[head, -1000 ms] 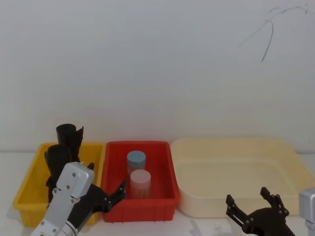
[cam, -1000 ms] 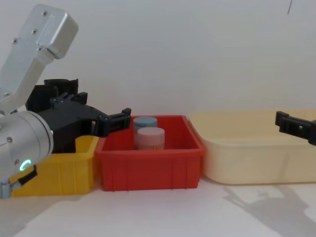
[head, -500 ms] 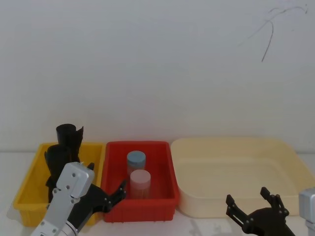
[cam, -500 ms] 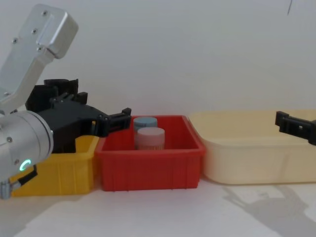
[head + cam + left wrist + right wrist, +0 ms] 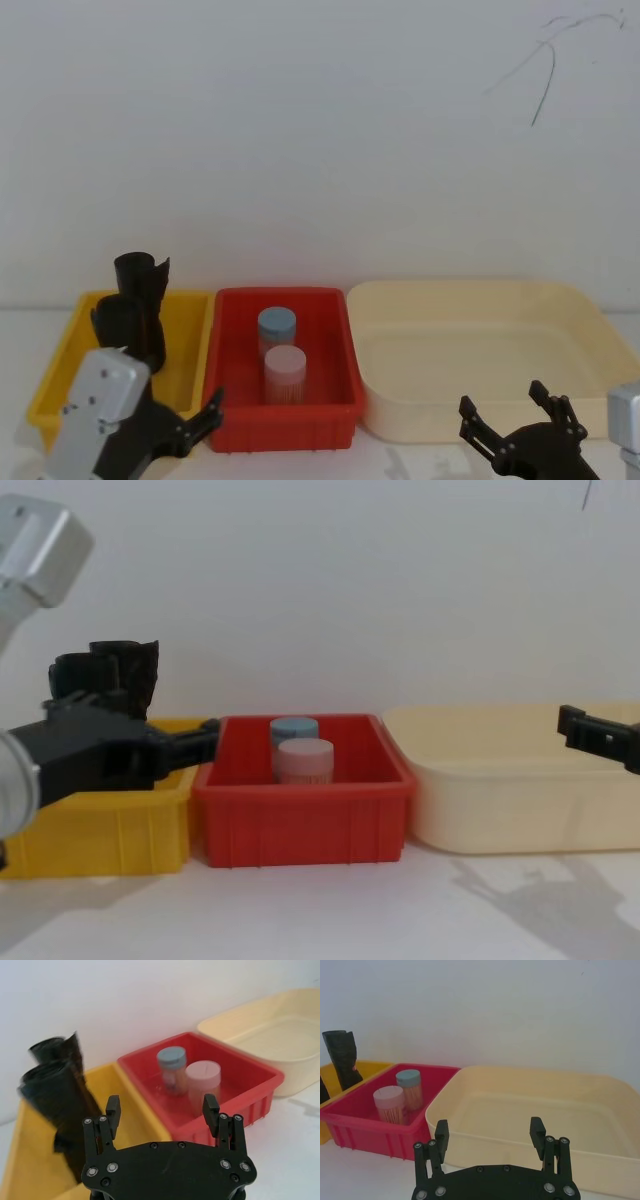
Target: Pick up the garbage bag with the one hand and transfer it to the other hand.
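The garbage bag (image 5: 128, 325), a thick black crinkled roll, stands upright in the yellow bin (image 5: 55, 385) at the left. A slimmer black roll (image 5: 142, 272) with a flared top stands just behind it. My left gripper (image 5: 195, 420) is low at the front of the yellow bin, near its corner with the red bin, open and holding nothing. In the left wrist view its fingers (image 5: 114, 1110) frame the red bin, with the garbage bag (image 5: 62, 1100) off to one side and apart from them. My right gripper (image 5: 505, 400) hovers open before the cream tray.
The red bin (image 5: 285, 425) in the middle holds a blue-lidded jar (image 5: 277, 325) and a pink-lidded jar (image 5: 285, 370). A large cream tray (image 5: 480, 290) fills the right side. A white wall stands close behind the bins.
My left arm has drawn back and down to the left, so its gripper went from over the red bin's corner to the yellow bin's front. The right arm has not moved.
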